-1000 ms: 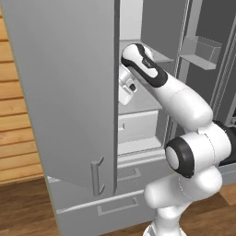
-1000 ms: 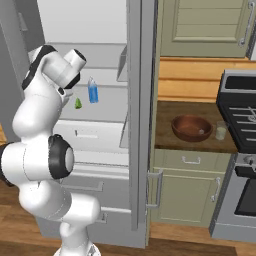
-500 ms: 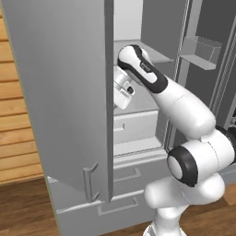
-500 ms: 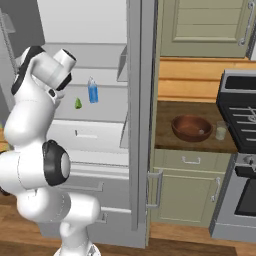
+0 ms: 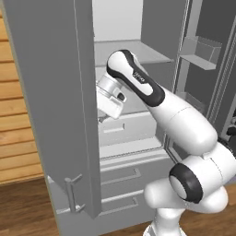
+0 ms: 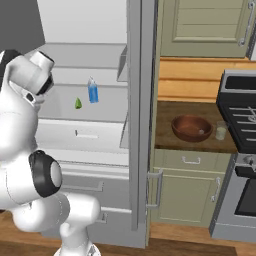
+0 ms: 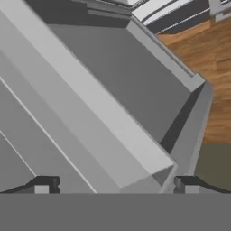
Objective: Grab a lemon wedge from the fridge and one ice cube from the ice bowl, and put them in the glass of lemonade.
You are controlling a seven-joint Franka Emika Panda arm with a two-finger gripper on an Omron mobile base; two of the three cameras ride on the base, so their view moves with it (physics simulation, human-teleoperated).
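- The fridge (image 6: 135,125) stands with both upper doors swung open; its two lower drawers (image 5: 124,182) are shut.
- One lemon wedge (image 6: 78,103) lies on the pale fridge shelf (image 6: 107,107), small and yellow-green.
- One blue-and-white bottle (image 6: 92,91) stands upright on the same shelf, just beside the wedge and apart from it.
- The gripper (image 7: 113,184) is raised in front of the open fridge, close to the inner face of the left door (image 5: 60,106), well above the drawers.
- In the hand view the two dark fingertips (image 7: 43,184) sit far apart with nothing between them: the jaws are spread wide and hold nothing. Grey door panels and a strip of wooden floor (image 7: 216,81) lie ahead of them.
- The arm's white wrist (image 5: 110,94) tilts down toward the left door edge.
- On the wooden counter (image 6: 165,130) to the right of the fridge sits one ice bowl (image 6: 191,128), round and reddish-brown.
- One ice cube (image 6: 201,132) shows as a pale speck inside the bowl, near its right wall.
- One glass of lemonade (image 6: 220,131) stands upright just beside the bowl, on its right, next to the dark stove (image 6: 240,110).
- Beige cabinets (image 6: 200,25) hang above the counter, and more sit beneath it.
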